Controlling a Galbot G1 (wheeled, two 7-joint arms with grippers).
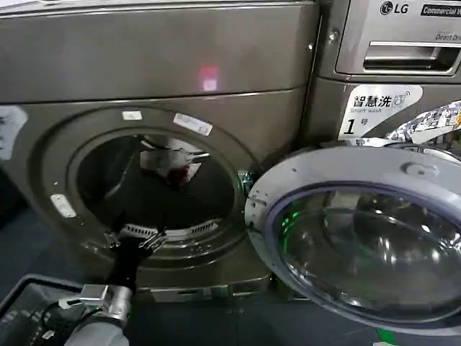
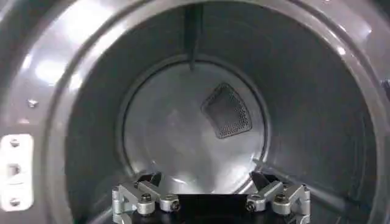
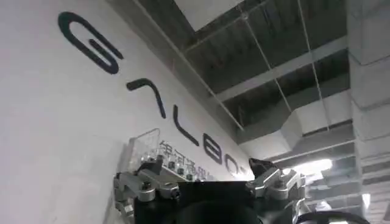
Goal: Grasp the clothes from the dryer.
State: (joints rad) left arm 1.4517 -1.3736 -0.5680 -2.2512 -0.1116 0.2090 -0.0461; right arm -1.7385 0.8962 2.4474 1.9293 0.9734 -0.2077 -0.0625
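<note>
The left gripper, fingers apart and empty, hovers at the lower lip of the dryer porthole, left of centre in the head view; the clothes lie deeper in the drum, above and right of it. A straight push risks closing short of the bundle, or scraping the drum rim, since the gripper sits low against it. The open door fills the lower right. At upper right, the neighbouring machine reads "LG", "Commercial", "smart wash" and "1". The right gripper, fingers spread, points at a wall lettered "GALBOT".
</note>
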